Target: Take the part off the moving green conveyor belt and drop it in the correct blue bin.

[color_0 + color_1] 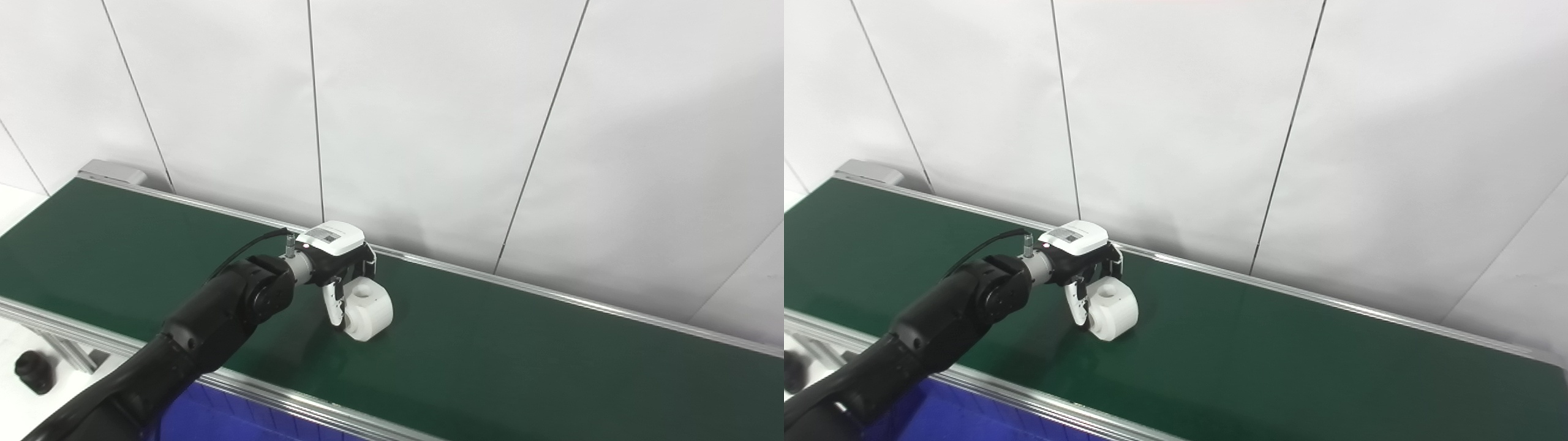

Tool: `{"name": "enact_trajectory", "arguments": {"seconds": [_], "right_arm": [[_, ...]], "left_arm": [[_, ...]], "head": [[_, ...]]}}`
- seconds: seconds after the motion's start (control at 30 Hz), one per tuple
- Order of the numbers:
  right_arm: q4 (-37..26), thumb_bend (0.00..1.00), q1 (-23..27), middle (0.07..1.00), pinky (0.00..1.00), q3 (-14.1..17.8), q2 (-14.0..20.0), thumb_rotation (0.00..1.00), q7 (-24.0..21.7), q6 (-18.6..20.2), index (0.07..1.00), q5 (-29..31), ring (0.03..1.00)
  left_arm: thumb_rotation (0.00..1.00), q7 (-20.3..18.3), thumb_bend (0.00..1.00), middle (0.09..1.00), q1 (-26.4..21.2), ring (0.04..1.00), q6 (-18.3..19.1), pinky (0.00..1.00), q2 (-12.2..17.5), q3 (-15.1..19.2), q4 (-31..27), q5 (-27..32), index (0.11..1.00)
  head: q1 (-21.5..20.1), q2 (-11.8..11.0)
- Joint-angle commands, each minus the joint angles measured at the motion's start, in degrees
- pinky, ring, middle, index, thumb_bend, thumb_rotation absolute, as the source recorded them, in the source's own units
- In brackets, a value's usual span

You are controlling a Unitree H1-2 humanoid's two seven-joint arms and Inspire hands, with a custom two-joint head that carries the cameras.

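Observation:
A white cylindrical part (369, 309) with a hole in its top sits on the green conveyor belt (520, 349), near the middle. My left hand (339, 263) reaches over the belt and is around the part (1115, 309): the thumb is at its near-left side and the fingers are behind it at the far side. The hand (1082, 252) touches the part, which still rests on the belt. My right hand is not in view.
A blue bin (245, 416) shows below the belt's near rail, at the bottom left. A black round object (33, 370) lies on the white surface at far left. A white panel wall stands right behind the belt.

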State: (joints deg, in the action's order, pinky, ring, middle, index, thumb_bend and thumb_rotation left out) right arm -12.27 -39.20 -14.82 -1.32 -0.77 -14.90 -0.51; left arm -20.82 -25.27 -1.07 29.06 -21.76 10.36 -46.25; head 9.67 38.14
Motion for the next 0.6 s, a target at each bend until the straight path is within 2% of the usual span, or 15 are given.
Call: {"name": "enact_trajectory", "arguments": {"seconds": [0.0, 0.07, 0.1, 0.2, 0.23, 0.27, 0.37, 0.47, 0.57], "right_arm": [[-2.5, 0.98, -0.4, 1.000, 1.00, -0.4, -0.5, 1.00, -0.4, 0.4, 1.000, 0.1, 1.000], [-3.3, 0.99, -0.2, 1.000, 1.00, -0.4, -0.4, 1.00, -0.5, 1.0, 1.000, 0.2, 1.000], [-3.7, 0.98, -0.1, 1.000, 1.00, -0.3, -0.2, 1.00, -0.5, 1.3, 1.000, 0.1, 1.000], [-4.9, 0.96, 0.2, 1.000, 1.00, 0.1, 0.2, 1.00, -0.5, 2.2, 1.000, 0.1, 1.000], [-5.6, 0.96, 0.3, 1.000, 1.00, 0.3, 0.3, 1.00, -0.5, 2.9, 1.000, 0.5, 1.000], [-6.1, 0.96, 0.4, 1.000, 1.00, 0.5, 0.4, 1.00, -0.5, 3.5, 1.000, 0.8, 1.000], [-8.4, 0.97, 0.7, 1.000, 1.00, 1.0, 0.8, 1.00, -0.7, 6.3, 1.000, 2.0, 1.000], [-10.2, 0.97, 1.1, 1.000, 1.00, 1.4, 1.1, 1.00, -0.9, 8.7, 1.000, 3.5, 1.000], [-11.7, 0.96, 1.1, 1.000, 1.00, 1.3, 1.4, 1.00, -1.1, 10.3, 1.000, 3.9, 1.000]], "left_arm": [[0.00, -0.2, 0.52, 0.497, -0.8, 0.507, 1.0, 0.39, 2.8, 3.2, -6.7, 1.7, 0.481], [0.00, -1.0, 0.52, 0.519, 0.4, 0.506, 1.5, 0.40, 3.5, 5.3, -11.6, 2.8, 0.470], [0.00, -1.2, 0.52, 0.517, 1.0, 0.448, 1.3, 0.35, 3.8, 6.3, -13.9, 3.5, 0.473], [0.00, -0.9, 0.52, 0.510, 2.6, 0.435, 0.1, 0.35, 4.6, 9.2, -19.1, 5.8, 0.472], [0.00, -1.5, 0.52, 0.509, 3.4, 0.434, 0.6, 0.35, 5.0, 10.2, -21.8, 6.3, 0.472], [0.00, -2.1, 0.52, 0.498, 3.9, 0.430, 1.0, 0.35, 5.2, 10.9, -23.6, 6.7, 0.477], [0.00, -5.3, 0.52, 0.491, 6.0, 0.438, 4.7, 0.37, 5.7, 13.0, -30.7, 7.0, 0.482], [0.00, -7.6, 0.52, 0.521, 7.9, 0.507, 6.9, 0.43, 5.9, 14.6, -35.3, 6.4, 0.462], [0.00, -10.4, 0.52, 0.516, 11.0, 0.499, 9.2, 0.42, 6.6, 16.7, -40.5, 6.0, 0.466]], "head": [[0.7, 1.1], [1.7, 2.5], [2.5, 3.3], [4.3, 4.8], [5.6, 5.8], [5.6, 5.8], [8.7, 7.8], [10.5, 9.0], [11.5, 10.0]]}}
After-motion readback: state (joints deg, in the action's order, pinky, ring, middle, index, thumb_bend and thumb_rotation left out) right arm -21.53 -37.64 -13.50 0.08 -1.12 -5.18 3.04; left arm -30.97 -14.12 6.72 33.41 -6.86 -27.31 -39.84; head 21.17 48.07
